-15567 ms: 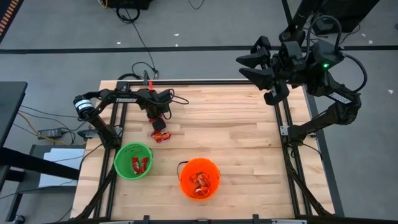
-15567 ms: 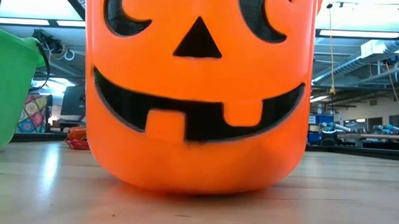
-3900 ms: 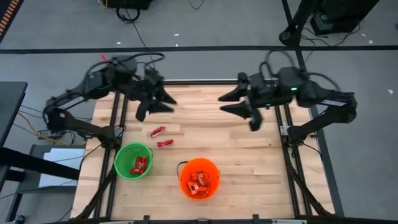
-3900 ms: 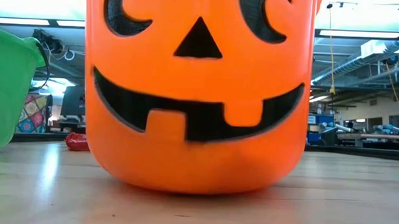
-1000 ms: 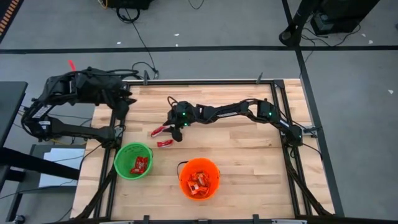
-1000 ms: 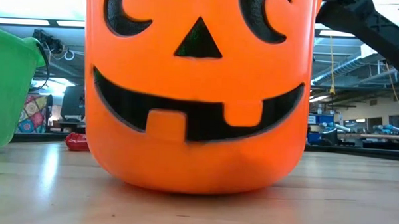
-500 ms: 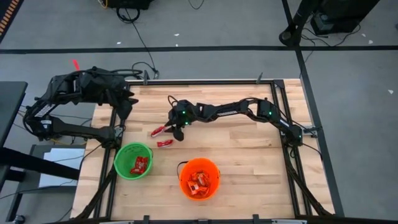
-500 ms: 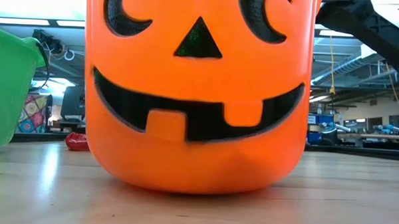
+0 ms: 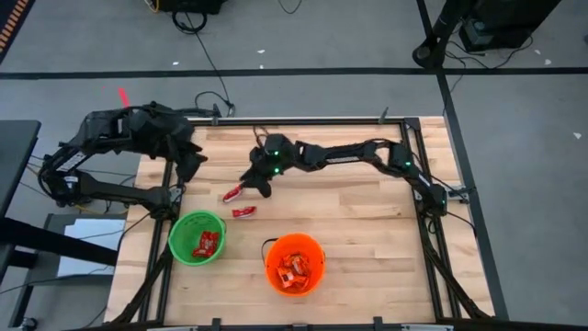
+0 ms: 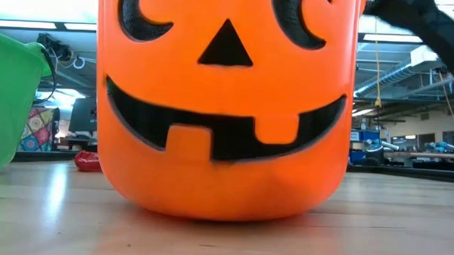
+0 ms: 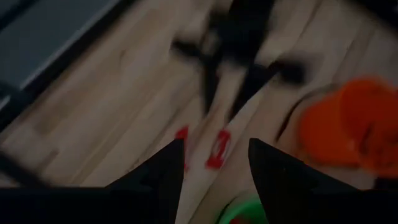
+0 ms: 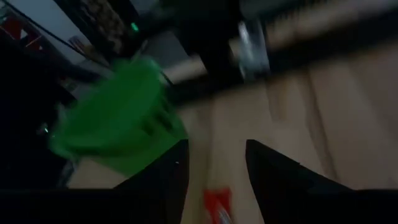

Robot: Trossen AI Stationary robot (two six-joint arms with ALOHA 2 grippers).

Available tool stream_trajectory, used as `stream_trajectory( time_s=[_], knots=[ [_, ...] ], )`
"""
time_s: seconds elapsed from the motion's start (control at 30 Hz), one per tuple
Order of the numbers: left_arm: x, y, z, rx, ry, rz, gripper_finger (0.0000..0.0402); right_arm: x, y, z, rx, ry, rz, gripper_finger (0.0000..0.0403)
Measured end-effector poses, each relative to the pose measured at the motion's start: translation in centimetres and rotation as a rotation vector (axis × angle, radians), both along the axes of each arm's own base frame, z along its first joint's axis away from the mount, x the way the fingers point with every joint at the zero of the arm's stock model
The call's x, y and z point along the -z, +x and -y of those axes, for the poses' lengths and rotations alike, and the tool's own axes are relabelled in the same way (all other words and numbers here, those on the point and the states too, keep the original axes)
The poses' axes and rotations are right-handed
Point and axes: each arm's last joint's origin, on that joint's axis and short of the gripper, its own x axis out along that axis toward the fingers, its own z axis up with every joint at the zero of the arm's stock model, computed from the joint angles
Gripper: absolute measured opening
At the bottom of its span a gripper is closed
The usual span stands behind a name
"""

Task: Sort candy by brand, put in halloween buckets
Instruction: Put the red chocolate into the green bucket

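High view showed two red candies (image 9: 239, 203) lying loose on the worktop (image 9: 367, 230) near the green bucket (image 9: 197, 237). Light, thin and crinkly, they should be pinched across the middle. The right gripper (image 9: 258, 180), fingers apart and empty, had lifted slightly since a second before; the left gripper (image 9: 190, 158) was moving, fingers apart.

Two small flat red-wrapped candy pieces (image 9: 232, 194) (image 9: 243, 212) lie loose on the wood, left of frame centre — close together, not touching. Bright green round plastic bucket (image 9: 180, 241), lower left, upright, holds red wrappers. Bright orange round plastic bucket (image 9: 317, 267), lower centre, upright — orange-and-white wrapped pieces inside.
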Motion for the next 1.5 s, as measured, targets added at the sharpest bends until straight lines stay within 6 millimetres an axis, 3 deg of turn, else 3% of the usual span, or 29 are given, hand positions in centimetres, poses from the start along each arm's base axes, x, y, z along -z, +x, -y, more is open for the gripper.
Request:
stream_trajectory(
  time_s=[0.17,0.33,0.43,0.53,0.67,0.77,1.0,1.37,1.5],
  knots=[
    [2.6,-0.1,0.0,0.062,-0.001,-0.170,0.0186,-10.3,-2.8,-2.2,0.057,-0.206,0.212,0.0170],
    [6.9,1.2,-0.4,0.087,-0.028,-0.296,0.0186,-20.2,-8.9,-3.4,0.178,-0.399,0.360,0.0170],
    [10.1,2.8,-0.7,0.101,-0.052,-0.290,0.0186,-24.4,-13.0,-3.9,0.259,-0.482,0.399,0.0170],
    [13.2,4.6,-1.2,0.092,-0.075,-0.227,0.0186,-27.1,-16.6,-4.4,0.312,-0.512,0.398,0.0170],
    [16.8,6.3,-1.7,0.039,-0.094,-0.205,0.0186,-28.8,-20.1,-4.9,0.354,-0.522,0.354,0.0170],
    [19.7,6.9,-2.0,-0.001,-0.098,-0.306,0.0186,-29.2,-21.8,-5.3,0.354,-0.508,0.310,0.0170],
    [25.0,7.8,-2.4,0.003,-0.116,-0.561,0.0212,-30.0,-23.8,-6.3,0.332,-0.491,0.314,0.0170],
    [27.3,10.0,-2.6,0.039,-0.242,-0.516,0.0344,-29.9,-24.0,-6.4,0.326,-0.492,0.296,0.0170],
    [27.7,10.1,-2.8,0.041,-0.207,-0.552,0.0357,-30.0,-24.0,-6.4,0.326,-0.491,0.300,0.0170]
  ],
)
